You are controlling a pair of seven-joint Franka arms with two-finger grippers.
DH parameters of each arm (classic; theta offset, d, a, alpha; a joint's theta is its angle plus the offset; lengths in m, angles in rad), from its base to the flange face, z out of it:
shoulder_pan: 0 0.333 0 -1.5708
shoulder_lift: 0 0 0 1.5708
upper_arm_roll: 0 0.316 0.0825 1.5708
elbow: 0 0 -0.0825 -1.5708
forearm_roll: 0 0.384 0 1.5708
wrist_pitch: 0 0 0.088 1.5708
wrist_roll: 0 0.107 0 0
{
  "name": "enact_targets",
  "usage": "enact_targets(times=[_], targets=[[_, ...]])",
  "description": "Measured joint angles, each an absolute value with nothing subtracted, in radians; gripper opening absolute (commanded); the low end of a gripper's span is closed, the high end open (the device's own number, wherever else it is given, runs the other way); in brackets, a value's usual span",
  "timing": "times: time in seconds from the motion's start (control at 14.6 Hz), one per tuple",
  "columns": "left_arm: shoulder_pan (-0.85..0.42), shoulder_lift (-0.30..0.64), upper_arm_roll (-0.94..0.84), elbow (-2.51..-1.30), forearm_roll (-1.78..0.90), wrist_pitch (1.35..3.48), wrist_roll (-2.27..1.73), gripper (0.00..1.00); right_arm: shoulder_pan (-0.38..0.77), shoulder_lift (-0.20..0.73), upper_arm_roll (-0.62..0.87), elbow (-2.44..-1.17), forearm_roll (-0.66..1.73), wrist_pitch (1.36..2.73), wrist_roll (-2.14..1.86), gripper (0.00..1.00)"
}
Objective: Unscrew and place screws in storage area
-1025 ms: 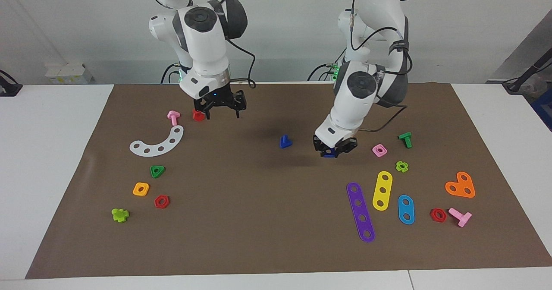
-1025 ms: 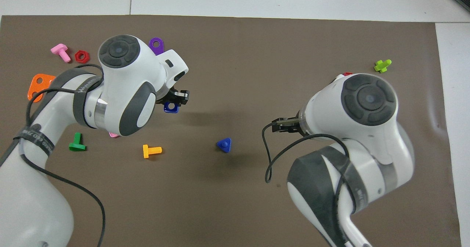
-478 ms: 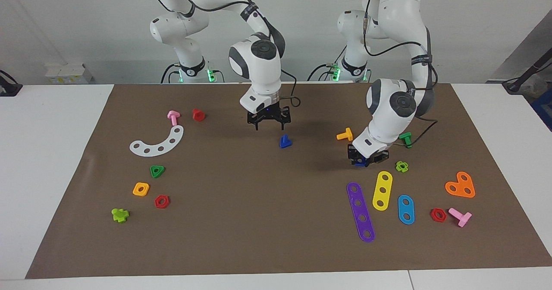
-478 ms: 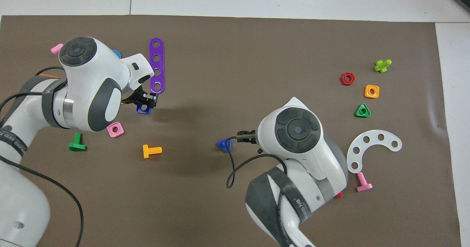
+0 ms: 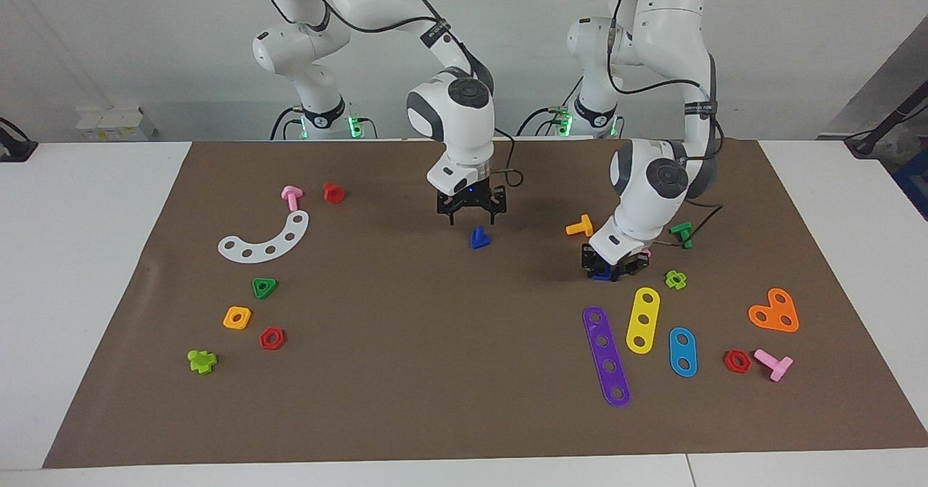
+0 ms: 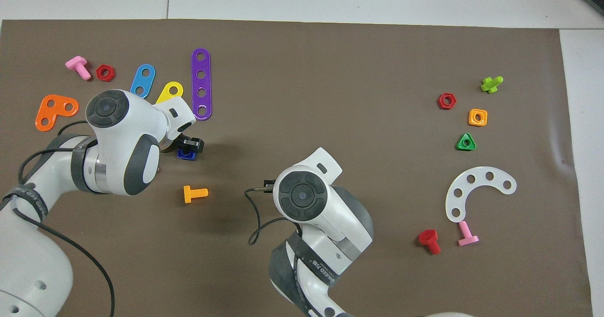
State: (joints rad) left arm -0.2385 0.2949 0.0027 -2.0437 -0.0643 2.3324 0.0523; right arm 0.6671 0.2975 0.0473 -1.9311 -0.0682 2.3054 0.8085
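Right arm over the bolt; left arm down on the nut

Since a second ago the right gripper [image 5: 471, 215] has swung from the red bolt [image 5: 333, 193] to hang over the small blue plastic triangular-head bolt [image 5: 479, 238], fingers spread, not touching it. Bolt lies mid-mat, bare brown paper around it. Left gripper [image 5: 607, 268] is down at the mat on a blue square nut [image 6: 186, 154], beside the yellow holed strip [image 5: 642, 319] (grip or release: cannot tell). Storage patch, toward the right arm's end: white curved holed strip [image 5: 264, 240], green triangle nut [image 5: 264, 287].
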Motion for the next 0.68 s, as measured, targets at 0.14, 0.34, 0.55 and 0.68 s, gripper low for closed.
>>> enact_targets(times=[0.14,0.34,0.55,0.68], targets=[[-0.217,0.290,0.003,-2.038,-0.064,2.330,0.052,1.00,0.668,0.317,0.047,-1.927,-0.073,2.322,0.817,0.84],[-0.173,0.281,0.006,-1.994,-0.064,2.260,0.052,1.00,0.681,0.350,0.047,-1.926,-0.076,2.359,0.825,0.57],[-0.108,0.250,0.008,-1.953,-0.058,2.150,0.058,1.00,0.700,0.365,0.047,-1.924,-0.078,2.362,0.838,0.10],[-0.075,0.215,0.010,-1.941,-0.041,2.096,0.063,1.00,0.701,0.365,0.046,-1.923,-0.079,2.362,0.839,0.00]])
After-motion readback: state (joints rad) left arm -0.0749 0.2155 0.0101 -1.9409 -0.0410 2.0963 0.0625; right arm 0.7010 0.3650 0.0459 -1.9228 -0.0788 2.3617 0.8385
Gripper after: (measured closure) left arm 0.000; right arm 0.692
